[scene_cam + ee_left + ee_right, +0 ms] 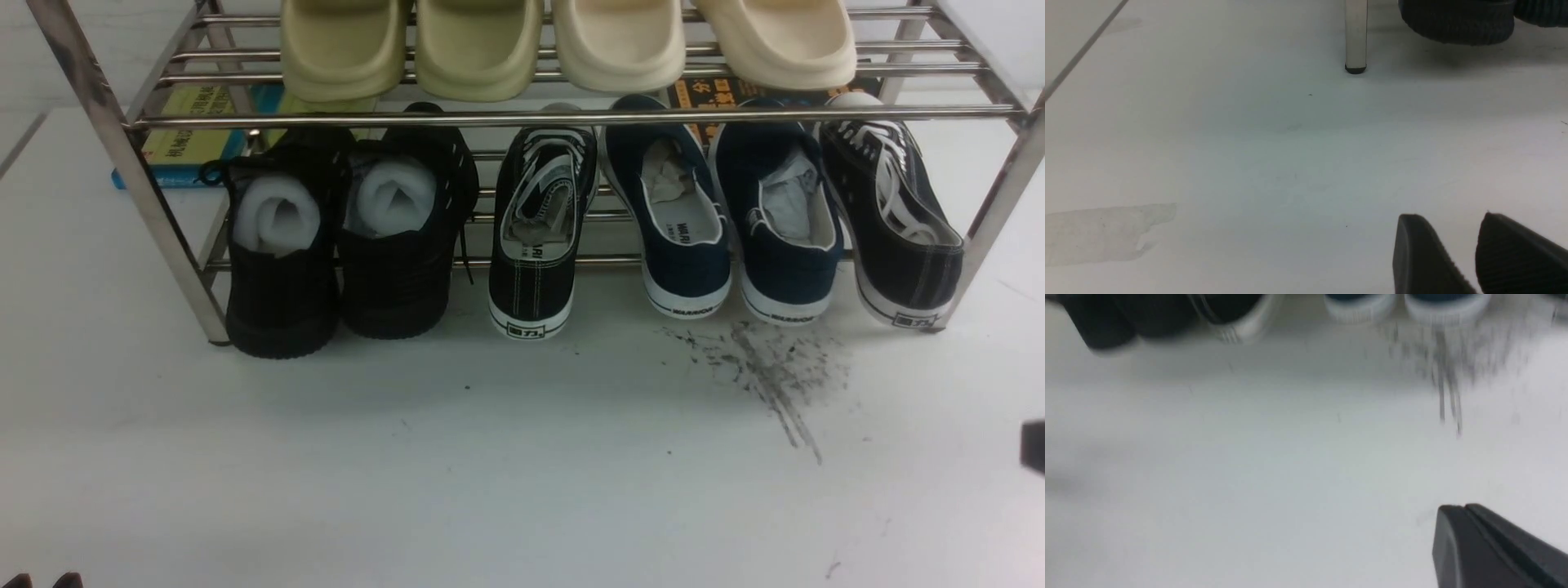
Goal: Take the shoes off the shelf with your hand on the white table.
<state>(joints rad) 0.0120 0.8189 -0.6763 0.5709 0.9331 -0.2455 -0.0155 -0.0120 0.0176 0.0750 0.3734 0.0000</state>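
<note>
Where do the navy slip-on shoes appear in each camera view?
Front view: navy slip-on shoes on the shelf's lower tier, right of centre.
Left wrist view: not in it.
Right wrist view: only their white heels, beyond the dark scuff streaks.
Shared landmark: those streaks.

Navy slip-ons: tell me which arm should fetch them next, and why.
Right, likely. The navy slip-ons sit on the right half of the shelf, and the right wrist view shows their white heels ahead of the shut right gripper. The left gripper, open, faces the shelf's left leg and black shoes.
</note>
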